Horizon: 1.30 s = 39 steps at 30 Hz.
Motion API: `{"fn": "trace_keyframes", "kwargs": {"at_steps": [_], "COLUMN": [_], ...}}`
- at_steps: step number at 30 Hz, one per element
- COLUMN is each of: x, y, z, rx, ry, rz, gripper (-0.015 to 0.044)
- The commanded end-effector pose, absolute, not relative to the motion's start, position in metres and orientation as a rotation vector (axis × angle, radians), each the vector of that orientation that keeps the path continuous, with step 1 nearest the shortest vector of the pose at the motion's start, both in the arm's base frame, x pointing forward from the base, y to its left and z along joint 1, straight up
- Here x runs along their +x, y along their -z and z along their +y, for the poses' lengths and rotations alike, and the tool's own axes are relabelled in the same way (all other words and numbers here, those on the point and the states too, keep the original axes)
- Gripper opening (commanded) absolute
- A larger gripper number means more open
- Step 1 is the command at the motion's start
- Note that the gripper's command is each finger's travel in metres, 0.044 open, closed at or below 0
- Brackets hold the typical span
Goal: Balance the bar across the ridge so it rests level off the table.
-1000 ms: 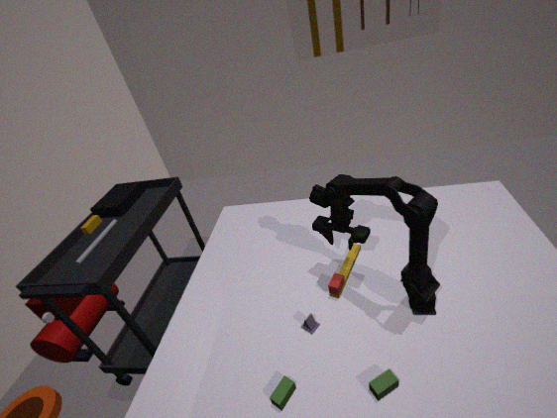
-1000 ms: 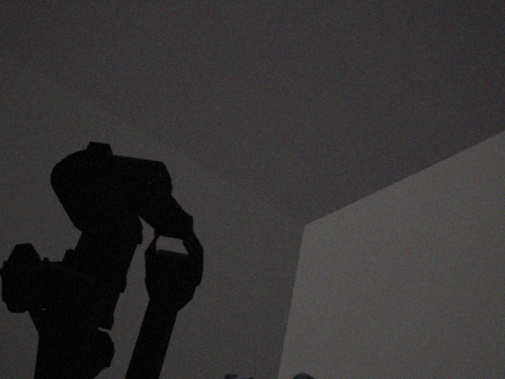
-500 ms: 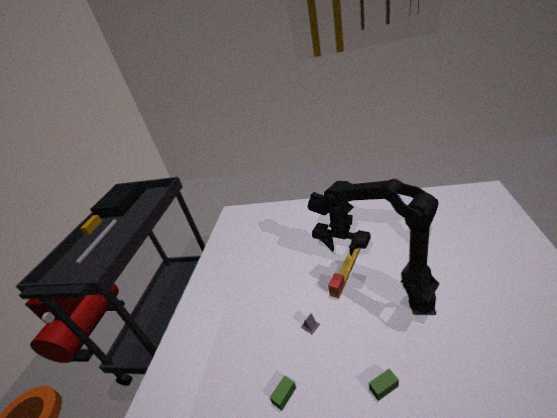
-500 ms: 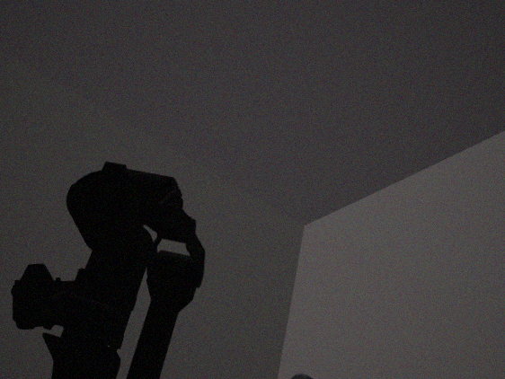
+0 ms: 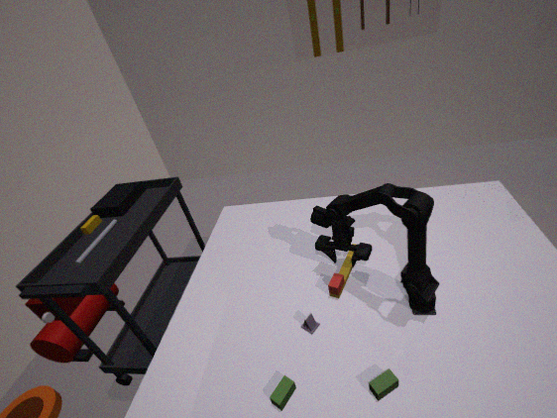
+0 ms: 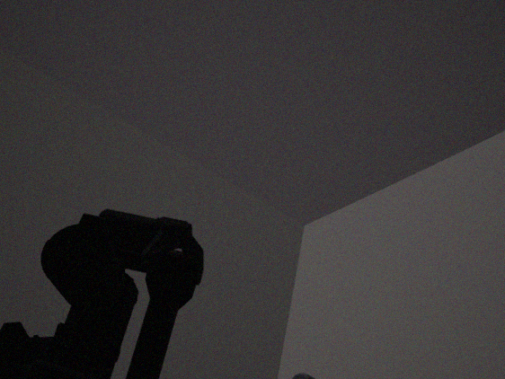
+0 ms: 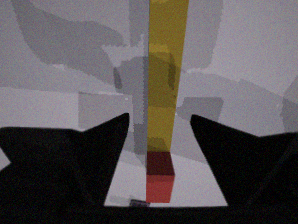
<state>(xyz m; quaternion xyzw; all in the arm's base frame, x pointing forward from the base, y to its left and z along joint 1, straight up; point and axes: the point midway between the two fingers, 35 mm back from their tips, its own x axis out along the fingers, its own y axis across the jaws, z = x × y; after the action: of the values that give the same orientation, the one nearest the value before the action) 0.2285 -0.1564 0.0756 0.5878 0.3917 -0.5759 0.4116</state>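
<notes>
The yellow bar [image 5: 345, 269] [image 7: 162, 95] lies on the table, with a red block [image 5: 336, 284] [image 7: 160, 187] on its near end. My gripper [image 5: 345, 261] [image 7: 160, 115] is open and points down over the bar. In the wrist view one finger stands on each side of the bar with a gap to it, and nothing is held. How high the fingertips are above the table is hard to tell. The small grey ridge [image 5: 310, 324] stands on the table in front of the bar's red end; its edge shows at the bottom of the wrist view [image 7: 139, 204].
Two green blocks, one on the left [image 5: 283, 391] and one on the right [image 5: 384, 383], lie on the table [image 5: 238, 307] in front of the ridge. A dark cart [image 5: 124, 238] stands left of the table. The exterior view shows only dark arm parts [image 6: 99, 260] and walls.
</notes>
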Motion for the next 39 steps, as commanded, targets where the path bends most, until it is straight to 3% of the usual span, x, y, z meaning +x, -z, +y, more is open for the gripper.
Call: {"fn": "trace_keyframes", "kwargs": {"at_steps": [1,33,39], "x": [0.226,0.226,0.228], "y": [-0.069,-0.046,-0.048], "z": [-0.156,-0.156,-0.156], "rx": [1.469,1.469,1.478], "ry": [1.455,1.455,1.452], "rz": [0.996,0.996,0.991], "gripper": [0.0315,0.0315,0.0157]}}
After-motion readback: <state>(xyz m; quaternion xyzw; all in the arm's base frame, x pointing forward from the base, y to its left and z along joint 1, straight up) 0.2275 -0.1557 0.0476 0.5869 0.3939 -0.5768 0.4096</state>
